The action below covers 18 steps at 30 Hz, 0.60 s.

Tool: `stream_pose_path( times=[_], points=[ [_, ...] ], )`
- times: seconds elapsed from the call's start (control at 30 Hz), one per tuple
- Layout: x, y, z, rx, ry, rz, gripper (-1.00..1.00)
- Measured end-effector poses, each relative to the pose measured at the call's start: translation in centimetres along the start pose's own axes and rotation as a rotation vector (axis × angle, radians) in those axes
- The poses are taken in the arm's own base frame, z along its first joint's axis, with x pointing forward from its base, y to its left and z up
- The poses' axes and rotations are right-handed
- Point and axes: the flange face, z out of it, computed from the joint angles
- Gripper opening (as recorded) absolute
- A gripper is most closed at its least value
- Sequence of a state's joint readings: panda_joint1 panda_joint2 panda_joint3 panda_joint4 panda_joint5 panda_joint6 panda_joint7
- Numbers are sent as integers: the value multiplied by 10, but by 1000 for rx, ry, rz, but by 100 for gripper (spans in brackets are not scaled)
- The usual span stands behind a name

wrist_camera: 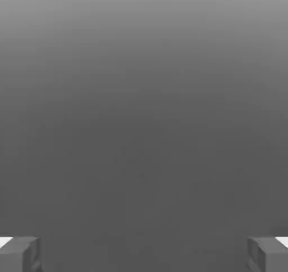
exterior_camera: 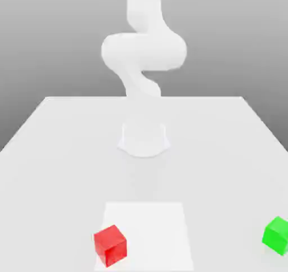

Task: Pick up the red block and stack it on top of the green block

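Note:
The red block (exterior_camera: 110, 245) sits on the white table (exterior_camera: 50, 152) near its front edge, toward the exterior view's left. The green block (exterior_camera: 277, 235) rests on the table at the front, far toward the exterior view's right, well apart from the red one. In the hand view my gripper (wrist_camera: 144, 255) is open: its two grey fingertips (wrist_camera: 21, 254) stand wide apart with nothing between them, and only plain grey background lies beyond them. Neither block is near the fingers there.
The white arm (exterior_camera: 143, 51) rises from its round base (exterior_camera: 144, 138) at the table's middle and leaves the picture at the top. A brighter white square patch (exterior_camera: 152, 226) lies on the table under the red block.

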<state>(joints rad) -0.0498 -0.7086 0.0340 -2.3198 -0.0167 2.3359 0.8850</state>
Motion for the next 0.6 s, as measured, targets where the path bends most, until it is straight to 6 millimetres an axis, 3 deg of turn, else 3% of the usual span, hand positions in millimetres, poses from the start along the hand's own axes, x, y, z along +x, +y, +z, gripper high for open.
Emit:
stream_pose_path(
  times=[0.13,0.27,0.43,0.6],
  points=[
    [-3,12,86,-136,-29,126,0],
    [-10,38,164,-259,-60,251,0],
    [-29,85,253,-404,-102,411,0],
    [-57,144,327,-540,-150,581,0]
  ],
)
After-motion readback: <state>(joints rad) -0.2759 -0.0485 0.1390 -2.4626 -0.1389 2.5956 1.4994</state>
